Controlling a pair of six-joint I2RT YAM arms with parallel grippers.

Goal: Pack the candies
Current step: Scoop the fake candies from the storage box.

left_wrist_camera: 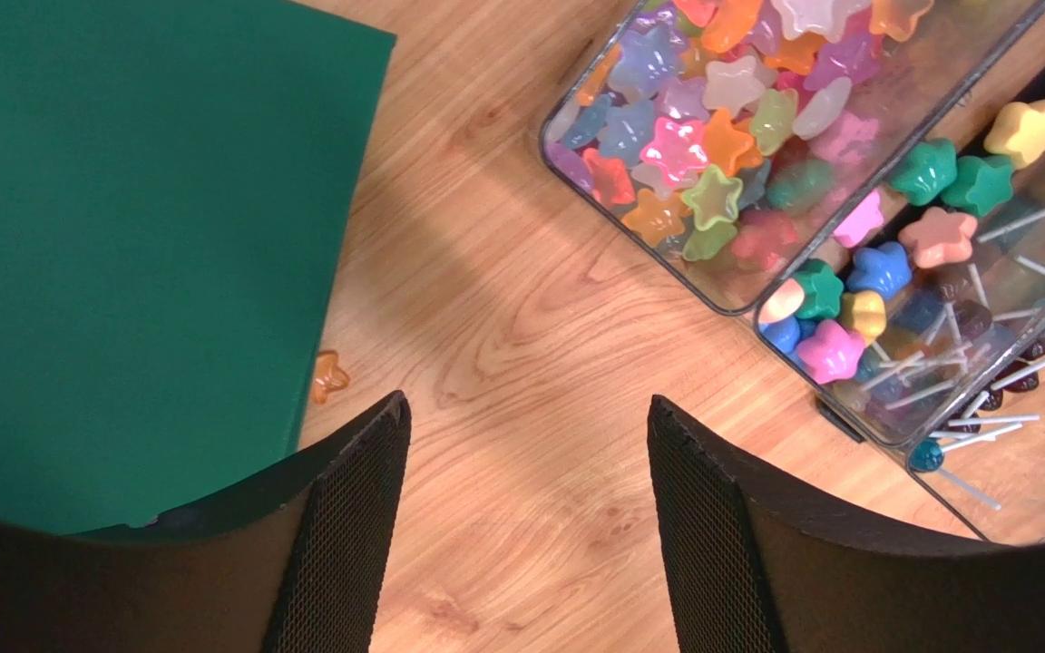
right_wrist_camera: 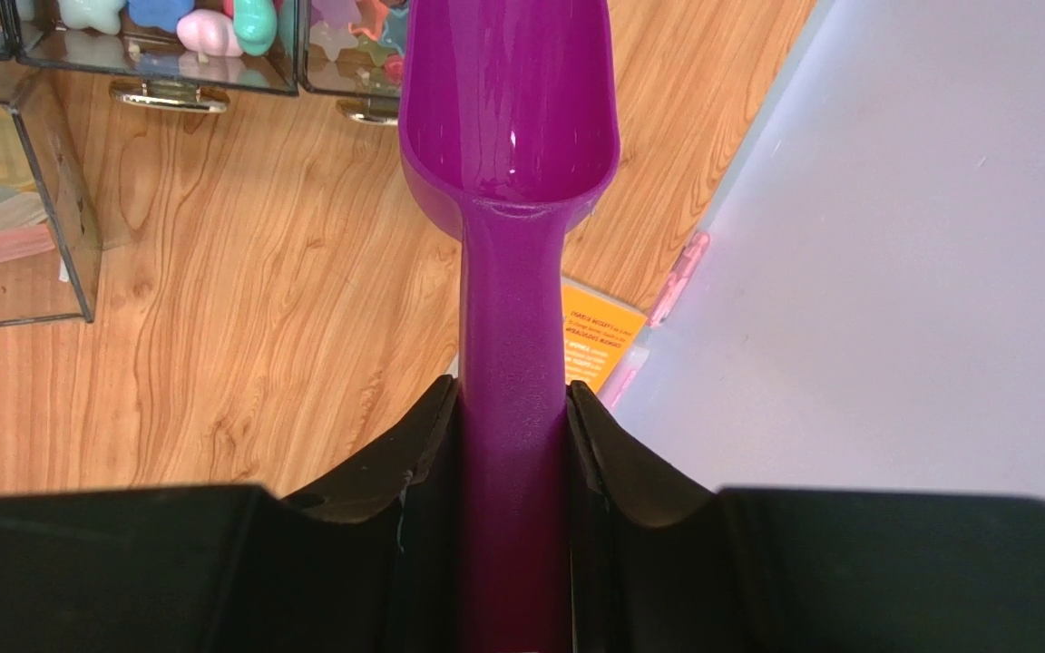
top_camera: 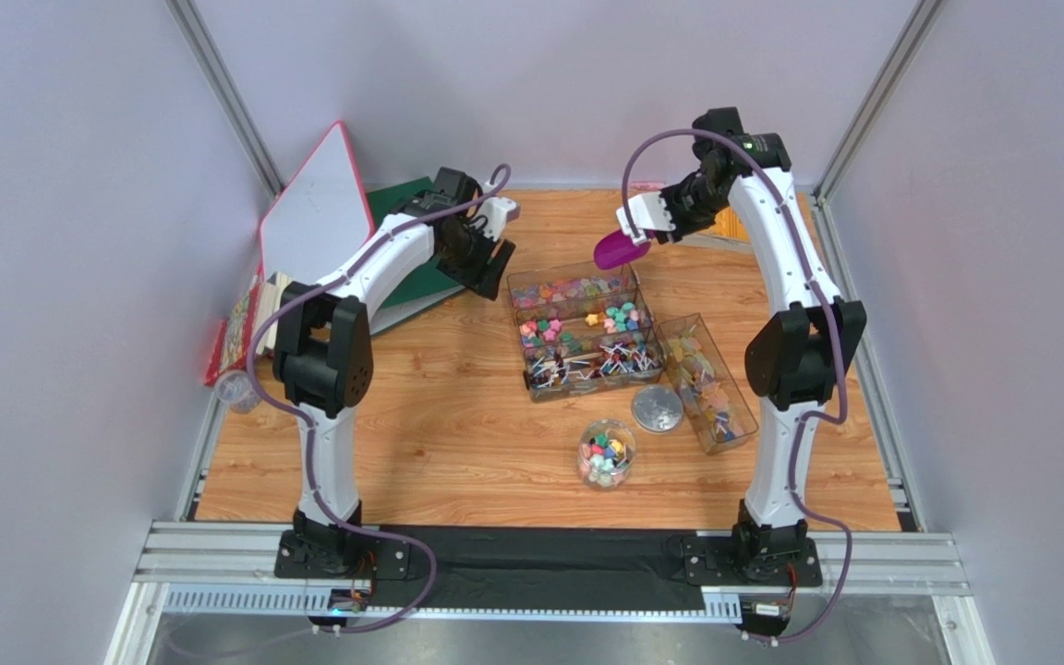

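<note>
Candy packing under way at a wooden counter (top_camera: 427, 430). Pinched tight between the right fingers (right_wrist_camera: 412, 476) by its handle: a purple scoop (right_wrist_camera: 508, 123), bowl forward, hollow side up and seemingly empty, raised off the wood at 12 o'clock of the clear divided tray (top_camera: 514, 312). Probably carried level and high for a clean dip into a compartment. Spread wide with nothing between them: the left fingers (left_wrist_camera: 351, 531), hanging over bare wood at 10 o'clock of the tray, just beside a green board (left_wrist_camera: 119, 231). Possibly lined up for the single orange sweet (left_wrist_camera: 329, 376) lying loose against the board's edge.

Heaped in the tray at centre: most of the candies (top_camera: 579, 294), stars in the far compartment, stick-mounted ones nearer. More in a small round bowl (top_camera: 581, 446) at 6 o'clock of the tray, apparently the container for filling, with a silver disc (top_camera: 657, 409), perhaps a lid, lying flat at 5 o'clock. At 4 o'clock, a second clear box (top_camera: 681, 323) of pastel pieces (top_camera: 707, 388). Judged an early stage, with the bowl only partly filled.
</note>
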